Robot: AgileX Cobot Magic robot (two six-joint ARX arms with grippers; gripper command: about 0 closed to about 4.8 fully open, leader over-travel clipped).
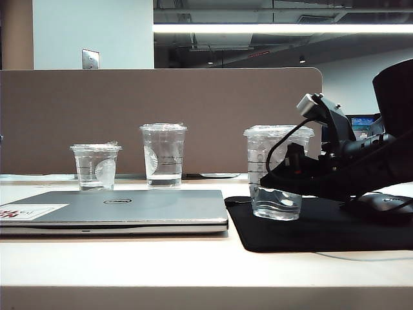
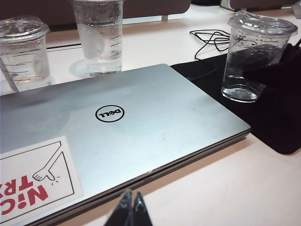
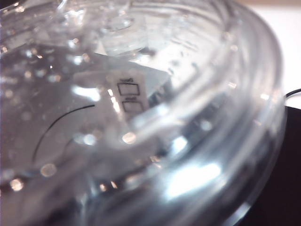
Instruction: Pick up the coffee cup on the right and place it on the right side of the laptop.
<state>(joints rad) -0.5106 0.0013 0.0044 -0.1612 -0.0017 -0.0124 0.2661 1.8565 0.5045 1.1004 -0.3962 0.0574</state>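
R arm comes in from the right edge of the exterior view, black links low and roughly level, w/ the grey wrist camera perched on top and a cable looping down in front. R tool (image 1: pixel 287 169) sits at mid-height of the coffee cup (image 1: pixel 276 173); its fingers are dark and hard to separate there. In the R wrist view the cup's clear lid fills most of the frame, so the tool is right up against it; jaw state can't be read, grip not confirmed.

L tool (image 2: pixel 130 211) shows only as two dark fingertips pressed together, closed on nothing, hovering just off the front edge of the laptop (image 2: pixel 117 122).
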